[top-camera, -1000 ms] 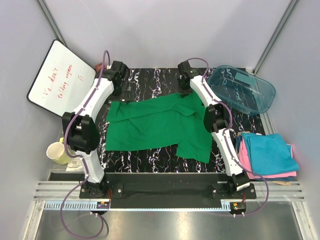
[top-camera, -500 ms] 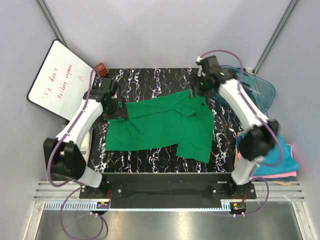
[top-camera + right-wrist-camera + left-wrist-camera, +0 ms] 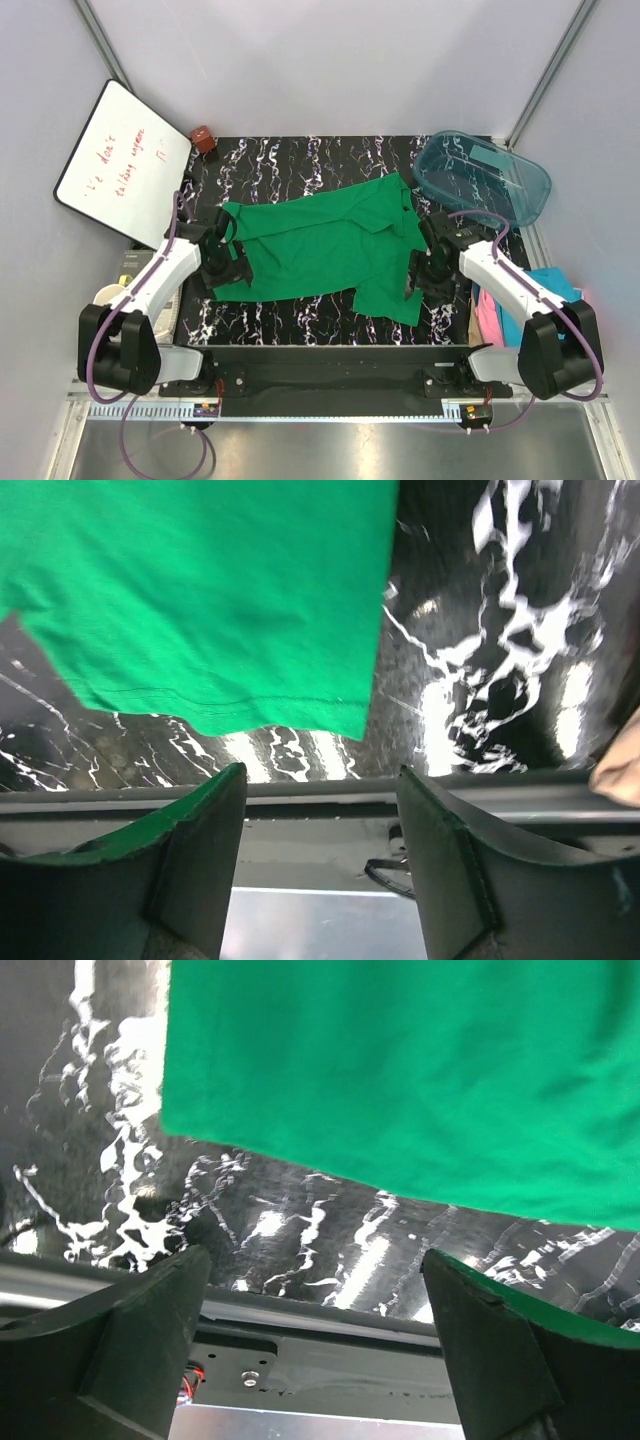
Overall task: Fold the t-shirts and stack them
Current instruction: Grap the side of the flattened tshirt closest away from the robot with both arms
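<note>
Both my arms have drawn back from the shirt's far edge to its near side. My left gripper (image 3: 315, 1260) and right gripper (image 3: 322, 775) stand with jaws apart, empty. The green shirt (image 3: 320, 245) lies flat between them, its near hem just ahead of my fingers. The far side is folded in; folding the near side is next.

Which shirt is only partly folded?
The green t-shirt, flat mid-table; the teal-blue shirt and pink shirt sit folded, stacked at right.
</note>
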### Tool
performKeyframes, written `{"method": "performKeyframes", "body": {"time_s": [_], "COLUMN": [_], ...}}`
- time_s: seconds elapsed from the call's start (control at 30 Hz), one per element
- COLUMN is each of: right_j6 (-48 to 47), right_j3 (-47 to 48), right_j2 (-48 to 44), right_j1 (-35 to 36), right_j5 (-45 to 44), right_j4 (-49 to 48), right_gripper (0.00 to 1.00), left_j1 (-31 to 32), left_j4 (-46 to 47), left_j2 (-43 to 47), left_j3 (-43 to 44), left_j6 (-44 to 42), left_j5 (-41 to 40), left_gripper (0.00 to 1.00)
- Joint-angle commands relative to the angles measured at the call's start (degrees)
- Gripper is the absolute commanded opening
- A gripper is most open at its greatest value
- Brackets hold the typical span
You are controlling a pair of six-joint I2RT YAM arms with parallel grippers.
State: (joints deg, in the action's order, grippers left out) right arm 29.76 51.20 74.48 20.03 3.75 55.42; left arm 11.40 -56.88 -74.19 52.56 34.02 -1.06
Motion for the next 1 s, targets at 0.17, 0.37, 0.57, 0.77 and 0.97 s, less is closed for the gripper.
{"method": "performKeyframes", "body": {"time_s": [0.17, 0.37, 0.57, 0.77, 0.97], "right_j6": [9.6, 13.2, 15.1, 13.7, 10.8], "right_j3": [-10.0, -12.0, -12.4, -9.9, -7.3], "right_j2": [-0.2, 2.1, 4.6, 9.5, 11.9], "right_j1": [-4.1, -5.0, -5.7, -5.7, -5.7], "right_j5": [5.0, 5.9, 8.2, 10.2, 10.3], "right_j4": [-5.7, -8.8, -13.0, -12.4, -11.9], "right_gripper": [0.65, 0.63, 0.56, 0.47, 0.00], "left_j1": [-0.5, -4.8, -8.9, -11.3, -11.4], "left_j4": [0.7, 1.3, 1.6, 0.7, 0.6], "left_j2": [-1.8, -3.0, -2.6, -2.8, -5.7], "left_j3": [-4.4, -4.7, -4.0, -2.1, -0.8], "left_j6": [5.7, 5.6, 3.3, 1.8, 1.3], "left_j5": [-6.8, -7.4, -7.3, -7.7, -6.3], "left_gripper": [0.85, 0.86, 0.88, 0.88, 0.88]}}
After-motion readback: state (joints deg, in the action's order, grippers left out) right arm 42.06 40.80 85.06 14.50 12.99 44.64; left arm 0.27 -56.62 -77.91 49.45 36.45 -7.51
